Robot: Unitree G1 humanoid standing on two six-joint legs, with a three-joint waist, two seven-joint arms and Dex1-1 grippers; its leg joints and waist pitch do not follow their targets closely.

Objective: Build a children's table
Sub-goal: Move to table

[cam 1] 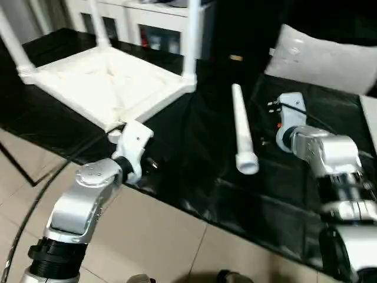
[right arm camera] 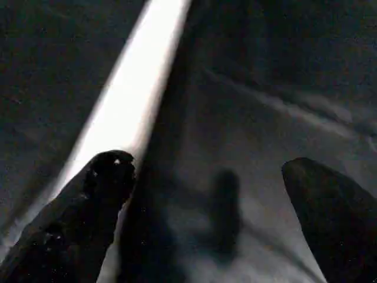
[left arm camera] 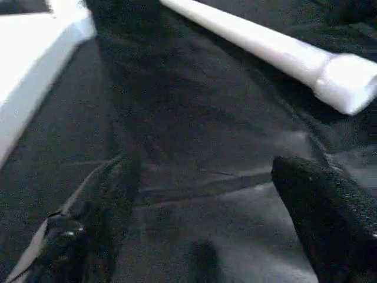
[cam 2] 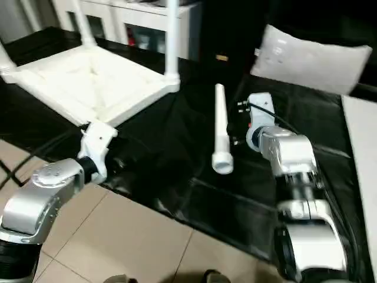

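Three legs: screwed into upturned table, standing upright on black tabletop
Loose leg: flat on tabletop, between both arms
Left tool: fingers apart, empty, near table corner
Right tool: fingers apart, empty, beside loose leg

Two black gripper fingers spread wide apart over a dark shiny tabletop, long white round plastic leg lying beyond, white flat tabletop edge at one side
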